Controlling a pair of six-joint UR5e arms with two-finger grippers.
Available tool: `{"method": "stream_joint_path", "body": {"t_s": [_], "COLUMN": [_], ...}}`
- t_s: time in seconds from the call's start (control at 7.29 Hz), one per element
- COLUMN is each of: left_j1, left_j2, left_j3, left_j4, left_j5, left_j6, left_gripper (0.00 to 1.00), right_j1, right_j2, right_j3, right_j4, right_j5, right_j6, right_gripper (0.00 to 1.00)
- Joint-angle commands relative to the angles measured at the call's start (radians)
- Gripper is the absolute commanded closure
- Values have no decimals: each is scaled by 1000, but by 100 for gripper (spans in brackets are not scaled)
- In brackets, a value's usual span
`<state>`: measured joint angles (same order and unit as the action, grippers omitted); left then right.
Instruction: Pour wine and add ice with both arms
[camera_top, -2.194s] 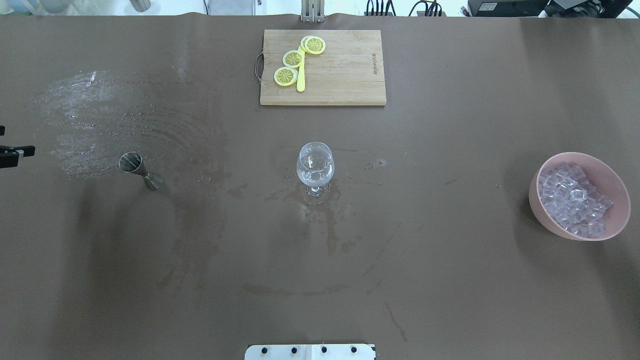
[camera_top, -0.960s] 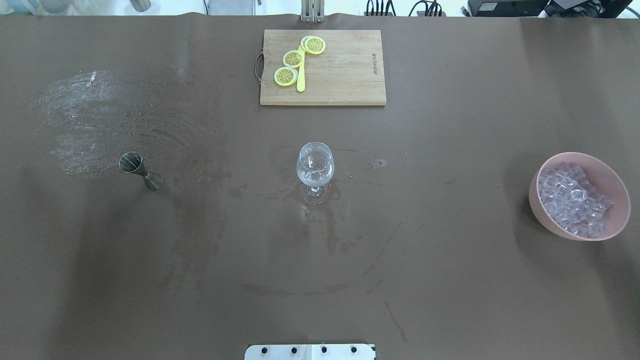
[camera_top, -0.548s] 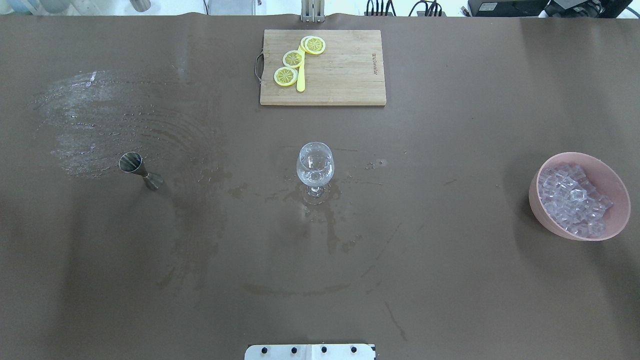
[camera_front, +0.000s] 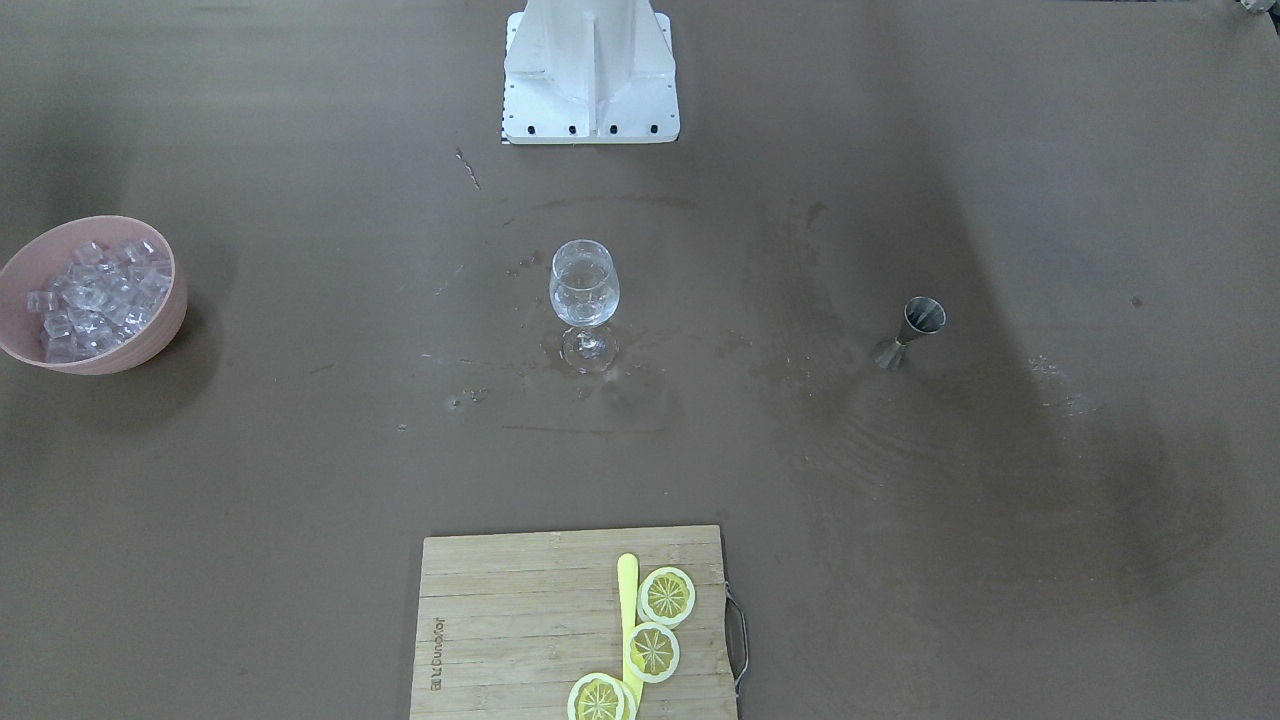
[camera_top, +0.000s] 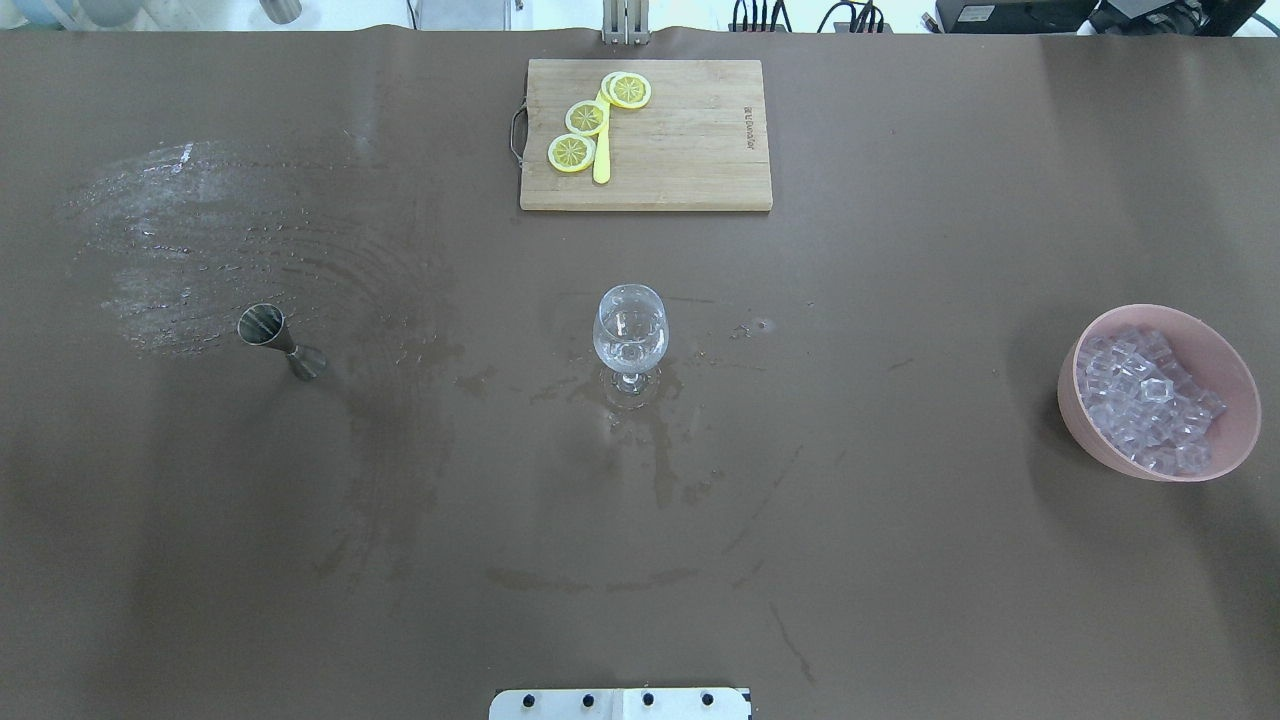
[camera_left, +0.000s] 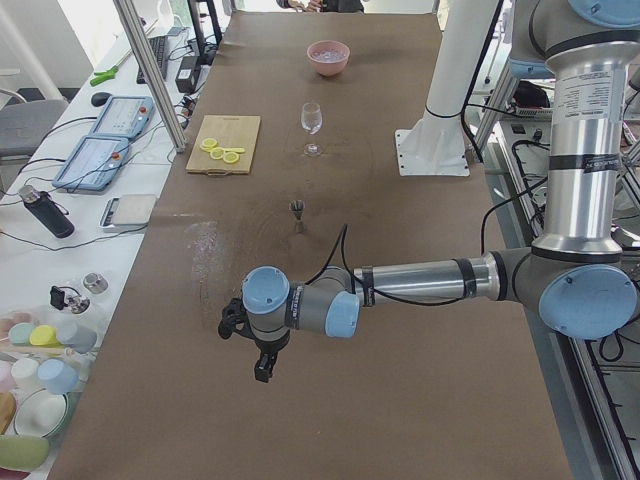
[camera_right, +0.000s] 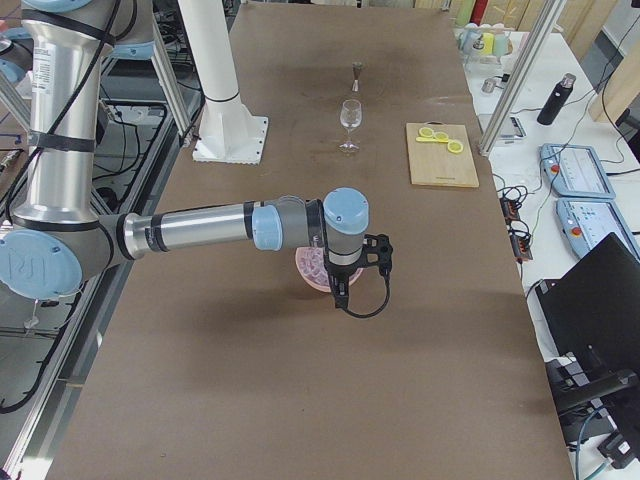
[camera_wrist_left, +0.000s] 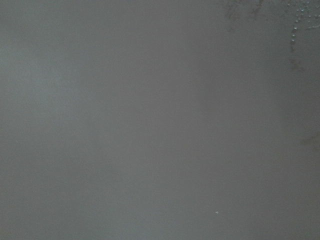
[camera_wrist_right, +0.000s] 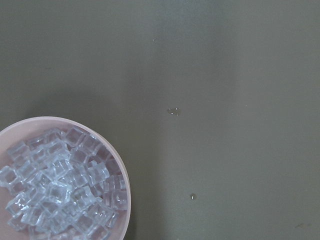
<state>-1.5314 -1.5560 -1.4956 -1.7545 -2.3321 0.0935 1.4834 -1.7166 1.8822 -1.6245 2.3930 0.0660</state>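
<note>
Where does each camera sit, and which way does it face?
Front-facing: across the table, steeply down at the wine glass; only the white stand shows.
Overhead: behind the robot, forward and down; only the stand's base.
Exterior left: table's end, along it; near left arm.
Exterior right: opposite end; near right arm by the pink bowl.
Left wrist: down at brown table; no body.
Right wrist: down at the ice; no body.
Front-facing and overhead share wine glass, jigger, cutting board.

The worktop (camera_top: 900, 550) is dark brown with whitish streaks. The bowl (camera_top: 1078, 425) is pink, its ice (camera_top: 1145, 395) colourless. The lemon slices (camera_top: 586, 117) are yellow on a pale wooden cutting board (camera_top: 690, 140).
</note>
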Motion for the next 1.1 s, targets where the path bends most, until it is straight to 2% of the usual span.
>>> {"method": "stream_joint_path", "body": {"t_s": [0.0, 0.14, 0.27, 0.55, 0.96], "left_j1": [-18, -19, -19, -19, -18], "left_j2": [-86, -87, -70, -64, -64], "left_j3": [-101, -107, -141, -144, -155], "left_j4": [310, 320, 323, 322, 316], "left_j5": [50, 115, 115, 112, 111], "left_j6": [5, 15, 15, 5, 5], "left_gripper": [2, 2, 2, 2, 2], "right_j1": [0, 0, 0, 0, -21], "right_j2": [0, -1, -2, 6, 29], "right_j3": [0, 0, 0, 11, 113], "right_j4": [0, 0, 0, 2, 2], "right_j5": [0, 0, 0, 0, 2], "right_j6": [0, 0, 0, 2, 15], "right_gripper": [0, 0, 0, 0, 0]}}
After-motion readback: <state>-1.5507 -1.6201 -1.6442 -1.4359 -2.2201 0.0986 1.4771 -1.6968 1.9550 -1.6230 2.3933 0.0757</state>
